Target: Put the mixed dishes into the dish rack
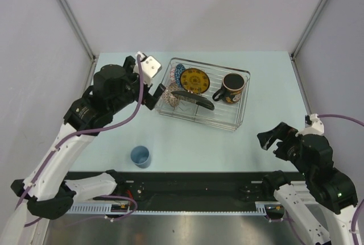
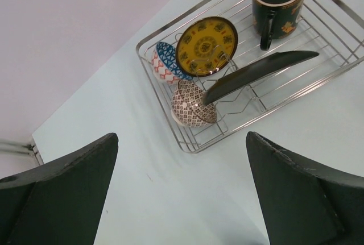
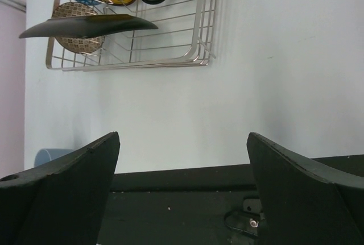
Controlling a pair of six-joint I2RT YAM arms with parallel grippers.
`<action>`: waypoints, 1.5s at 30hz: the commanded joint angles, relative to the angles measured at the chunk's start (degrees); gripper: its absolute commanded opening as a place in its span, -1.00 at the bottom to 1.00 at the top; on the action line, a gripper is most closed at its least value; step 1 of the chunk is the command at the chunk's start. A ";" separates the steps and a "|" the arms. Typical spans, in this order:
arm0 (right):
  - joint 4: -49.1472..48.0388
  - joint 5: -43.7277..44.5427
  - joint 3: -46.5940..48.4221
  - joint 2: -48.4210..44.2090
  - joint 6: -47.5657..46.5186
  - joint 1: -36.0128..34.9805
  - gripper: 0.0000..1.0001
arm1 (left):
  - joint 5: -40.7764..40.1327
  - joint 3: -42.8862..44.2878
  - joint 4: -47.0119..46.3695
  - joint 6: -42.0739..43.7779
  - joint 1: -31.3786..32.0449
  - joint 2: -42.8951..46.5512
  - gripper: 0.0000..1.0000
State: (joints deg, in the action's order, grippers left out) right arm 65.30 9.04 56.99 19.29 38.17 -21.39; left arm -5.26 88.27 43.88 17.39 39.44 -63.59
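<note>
The silver wire dish rack (image 1: 242,100) stands at the table's far middle. In it are the black mug (image 1: 232,87), the yellow round plate (image 1: 194,79) on edge, the blue bowl (image 1: 178,71) behind it, the pinkish bowl (image 1: 170,100) and the dark long, narrow plate (image 1: 194,100), tilted. The light-blue cup (image 1: 140,156) stands upright on the table near the front left. My left gripper (image 1: 157,95) is open and empty, just left of the rack's left end. My right gripper (image 1: 272,142) is open and empty at the front right. The left wrist view shows the rack (image 2: 187,142), both bowls and the plate (image 2: 261,70).
Grey walls enclose the table on three sides. The black base rail (image 1: 187,185) runs along the near edge. The right wrist view shows the rack (image 3: 200,34) ahead, the cup (image 3: 51,156) at the far left and the rail (image 3: 182,199) below the jaws.
</note>
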 commanded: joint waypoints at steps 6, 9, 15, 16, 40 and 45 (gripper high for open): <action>-3.51 -5.08 -1.97 2.77 -5.30 2.67 0.99 | 1.48 -8.11 -0.64 -1.21 -4.72 8.57 1.00; -5.18 -6.40 -2.06 3.82 -6.00 2.67 0.99 | 2.52 -8.90 0.68 -2.18 -6.82 10.32 1.00; -10.97 -11.84 -2.06 7.33 -7.41 2.67 1.00 | 4.02 -9.78 2.96 -1.31 -11.22 13.14 1.00; -12.81 -13.85 -1.97 8.13 -7.50 2.75 1.00 | 4.55 -9.87 3.32 -1.30 -11.66 13.49 0.99; -40.42 5.47 20.79 69.39 -15.58 -51.21 0.99 | 20.98 -21.29 11.93 6.16 -43.39 25.01 0.99; -41.30 3.37 23.86 74.04 -17.16 -51.74 1.00 | 23.89 -19.10 12.37 5.64 -44.54 23.52 1.00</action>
State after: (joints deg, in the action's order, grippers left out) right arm 27.92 14.50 76.34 90.72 23.14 -72.71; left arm 14.41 67.81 56.49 22.09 -4.29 -38.89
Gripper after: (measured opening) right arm 0.995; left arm 0.996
